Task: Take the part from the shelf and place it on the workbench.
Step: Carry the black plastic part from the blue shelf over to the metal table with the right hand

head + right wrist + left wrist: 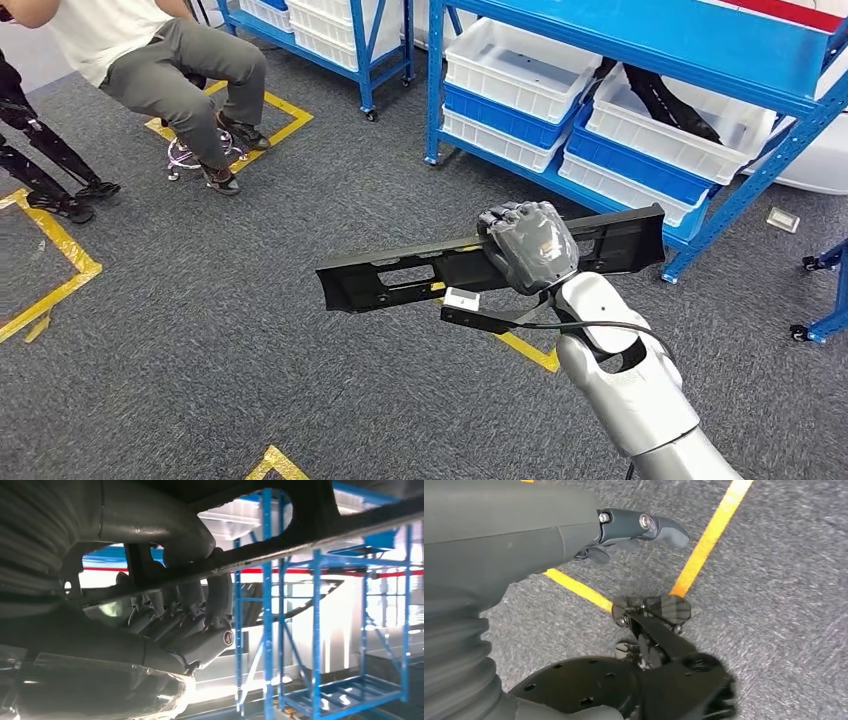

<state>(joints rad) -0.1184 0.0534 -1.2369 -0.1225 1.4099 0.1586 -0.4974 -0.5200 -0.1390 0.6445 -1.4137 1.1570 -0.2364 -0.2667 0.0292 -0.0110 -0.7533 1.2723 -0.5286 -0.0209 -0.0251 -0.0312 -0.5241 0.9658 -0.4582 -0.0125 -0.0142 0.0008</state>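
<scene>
While my right hand [528, 245] grips the long black part [400, 275] near its middle, clear of the shelf [640, 40], its length lies crosswise before me. My left hand [634, 527] hangs over carpet, fingers loosely apart, holding nothing.

My right arm [630, 390] extends forward and up from the lower right of the head view, silver forearm leading to the wrist. My right robot hand [530, 245] is closed around a long black part [400, 275], fingers [200, 615] wrapped over its edge. My left robot hand [624, 530] hangs downward, holding nothing, thumb extended and fingers loosely curled.
</scene>
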